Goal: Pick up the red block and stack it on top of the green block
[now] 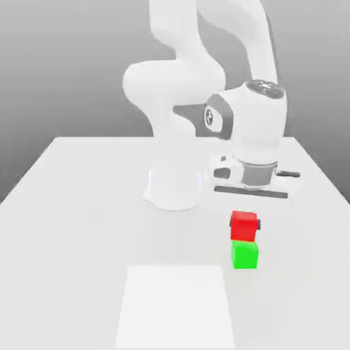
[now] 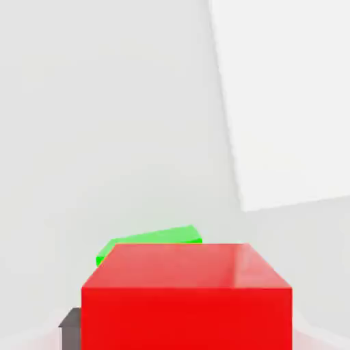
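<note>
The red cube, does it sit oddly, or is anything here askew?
Nothing is spilled or damaged. The red block sits directly above the green block, roughly lined up in the exterior view; the hand view shows them turned slightly differently.

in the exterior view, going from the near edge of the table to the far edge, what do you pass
white square patch → green block → red block, sitting on the green one → robot base

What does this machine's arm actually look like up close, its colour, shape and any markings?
The arm is glossy white, built of thick rounded segments like bent tubes, on a round white base. Grey rings and a dark round cap mark the joints. The wrist ends in a grey collar and a flat dark bar bearing the pincer.
</note>
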Controlling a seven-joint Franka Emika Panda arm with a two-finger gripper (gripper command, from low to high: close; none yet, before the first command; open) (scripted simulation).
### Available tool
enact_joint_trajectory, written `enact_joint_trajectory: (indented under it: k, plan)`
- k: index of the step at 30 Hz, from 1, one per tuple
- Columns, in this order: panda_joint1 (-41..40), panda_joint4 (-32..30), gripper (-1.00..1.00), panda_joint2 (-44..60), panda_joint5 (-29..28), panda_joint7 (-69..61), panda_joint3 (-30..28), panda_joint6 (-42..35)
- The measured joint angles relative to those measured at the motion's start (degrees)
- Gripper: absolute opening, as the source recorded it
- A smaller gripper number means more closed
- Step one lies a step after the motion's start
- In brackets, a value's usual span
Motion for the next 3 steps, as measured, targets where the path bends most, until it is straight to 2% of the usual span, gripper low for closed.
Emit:
enact_joint_trajectory:
  k: [1, 3]
  plan:
    - [0.03, -0.02, 1.0, 1.63, -0.14, 0.1, 0.01, 1.71]
    - [0.03, -0.02, 1.0, 1.63, -0.15, 0.1, 0.01, 1.71]
